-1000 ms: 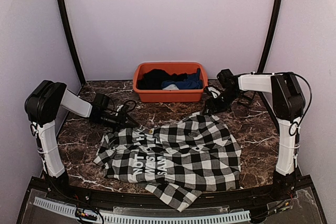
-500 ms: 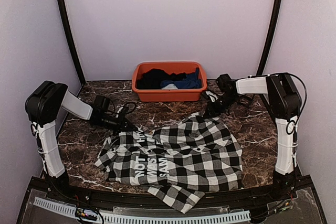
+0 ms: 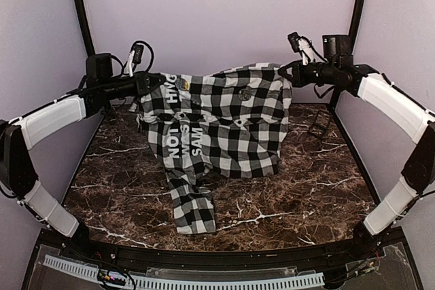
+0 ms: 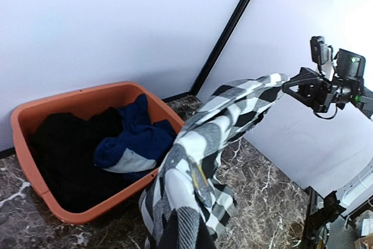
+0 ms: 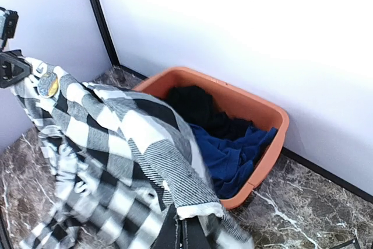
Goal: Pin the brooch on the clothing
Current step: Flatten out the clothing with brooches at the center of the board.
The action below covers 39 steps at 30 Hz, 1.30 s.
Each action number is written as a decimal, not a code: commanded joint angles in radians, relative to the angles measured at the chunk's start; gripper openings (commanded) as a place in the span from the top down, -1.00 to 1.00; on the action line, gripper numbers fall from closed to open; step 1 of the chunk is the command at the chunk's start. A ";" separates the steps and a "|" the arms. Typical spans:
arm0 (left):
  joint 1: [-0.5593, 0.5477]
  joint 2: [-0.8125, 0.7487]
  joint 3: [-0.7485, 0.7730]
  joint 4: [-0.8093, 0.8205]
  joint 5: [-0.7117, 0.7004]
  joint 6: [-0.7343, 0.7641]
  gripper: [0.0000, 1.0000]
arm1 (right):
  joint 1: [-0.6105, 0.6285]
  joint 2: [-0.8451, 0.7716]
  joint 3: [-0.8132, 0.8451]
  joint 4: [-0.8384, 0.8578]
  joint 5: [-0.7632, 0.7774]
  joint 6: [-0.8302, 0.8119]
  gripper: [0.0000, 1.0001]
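The clothing (image 3: 224, 123), a black-and-white check shirt with white letters, hangs stretched in the air between both arms. My left gripper (image 3: 147, 87) is shut on its upper left edge and my right gripper (image 3: 288, 75) is shut on its upper right corner. One sleeve trails down onto the table (image 3: 326, 188). A small round gold brooch (image 5: 48, 84) sits on the cloth near the left gripper, also seen as a yellowish spot, the brooch (image 3: 182, 85). In each wrist view the clothing (image 4: 192, 161) (image 5: 134, 144) covers the fingers.
An orange tub (image 4: 87, 93) (image 5: 256, 108) holding a black garment (image 4: 64, 155) and a blue garment (image 5: 233, 155) stands at the back of the table; the raised shirt hides it from the top camera. A small black wire stand (image 3: 319, 124) is at the back right.
Both grippers have shut on the shirt and lifted it off the table. It now hangs spread high between the raised arms, covering the tub in the top view.
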 commanded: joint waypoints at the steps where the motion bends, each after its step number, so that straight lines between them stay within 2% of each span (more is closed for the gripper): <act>1: 0.003 -0.095 -0.006 -0.244 -0.127 0.140 0.99 | 0.004 -0.125 -0.147 -0.017 -0.017 0.064 1.00; 4: -0.005 -0.166 -0.128 -0.412 -0.190 0.169 0.99 | 0.005 -0.214 -0.311 -0.081 -0.052 0.103 1.00; 7: -0.043 -0.261 -0.310 -0.454 -0.212 0.155 0.89 | 0.012 -0.274 -0.466 -0.177 -0.072 0.122 1.00; 12: -0.120 -0.250 -0.448 -0.524 -0.161 0.132 0.65 | 0.037 -0.324 -0.565 -0.318 -0.061 0.114 1.00; 15: -0.152 -0.208 -0.497 -0.544 -0.082 0.131 0.52 | 0.042 -0.326 -0.585 -0.357 -0.029 0.124 1.00; 16: -0.155 -0.208 -0.504 -0.543 -0.064 0.129 0.36 | 0.047 -0.322 -0.581 -0.370 -0.011 0.127 1.00; 17: -0.157 -0.212 -0.514 -0.534 -0.020 0.123 0.10 | 0.049 -0.313 -0.580 -0.372 -0.011 0.132 1.00; 18: -0.157 -0.224 -0.515 -0.529 0.021 0.122 0.01 | 0.049 -0.306 -0.576 -0.374 -0.015 0.134 1.00; 21: -0.157 -0.256 -0.497 -0.484 0.102 0.102 -0.45 | 0.050 -0.264 -0.566 -0.375 -0.010 0.135 1.00; 23: -0.156 -0.265 -0.481 -0.447 0.134 0.080 -0.62 | 0.050 -0.243 -0.566 -0.370 -0.005 0.137 1.00; 27: -0.158 -0.211 -0.458 -0.405 0.079 0.051 -0.68 | 0.059 -0.223 -0.581 -0.344 -0.012 0.147 1.00; 34: -0.194 -0.050 -0.437 -0.457 -0.196 0.068 -0.59 | 0.070 -0.218 -0.588 -0.337 0.015 0.150 1.00; 36: -0.195 -0.064 -0.467 -0.446 -0.251 0.050 -0.59 | 0.071 -0.221 -0.593 -0.336 0.015 0.150 1.00; 39: -0.194 -0.173 -0.533 -0.429 -0.328 0.007 -0.60 | 0.073 -0.230 -0.599 -0.333 0.022 0.154 1.00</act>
